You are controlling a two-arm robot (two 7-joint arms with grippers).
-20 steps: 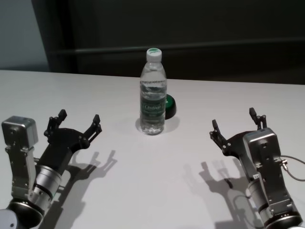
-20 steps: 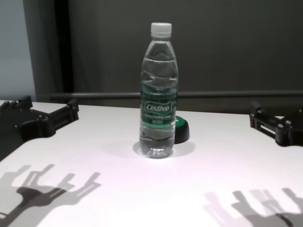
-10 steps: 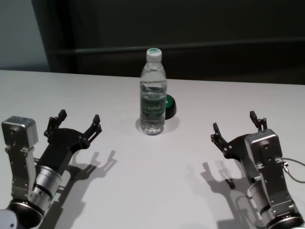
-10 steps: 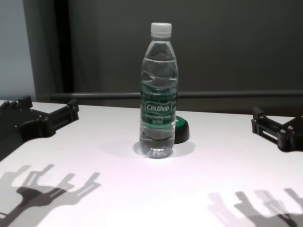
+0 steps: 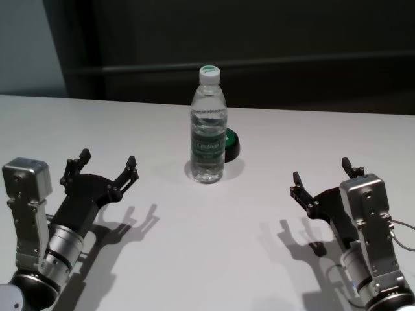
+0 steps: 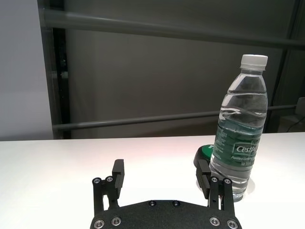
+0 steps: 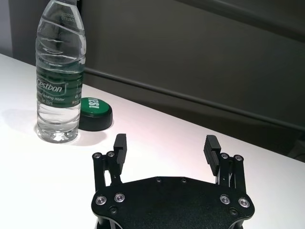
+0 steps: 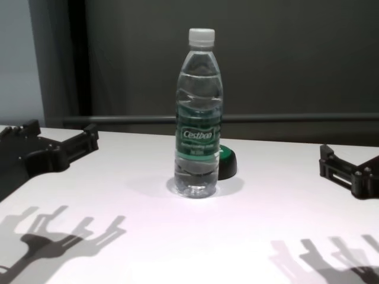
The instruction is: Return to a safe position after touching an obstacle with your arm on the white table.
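Note:
The obstacle, a tall clear water bottle (image 5: 207, 129) with a white cap and green label, stands upright in the middle of the white table (image 5: 207, 246). It also shows in the chest view as the bottle (image 8: 199, 130). My left gripper (image 5: 108, 159) hovers open at the near left, well apart from the bottle (image 6: 240, 143). At the near right my right gripper (image 5: 321, 170) is open too, with nothing between its fingers. It is clearly apart from the bottle (image 7: 59, 81). Neither arm touches the bottle.
A low black-and-green round object (image 5: 231, 144) sits just behind and to the right of the bottle, touching or nearly touching it. A dark wall with a horizontal rail runs behind the table's far edge.
My right gripper has drawn back toward the robot and slightly to the right, away from the bottle. The left arm and the bottle have not moved.

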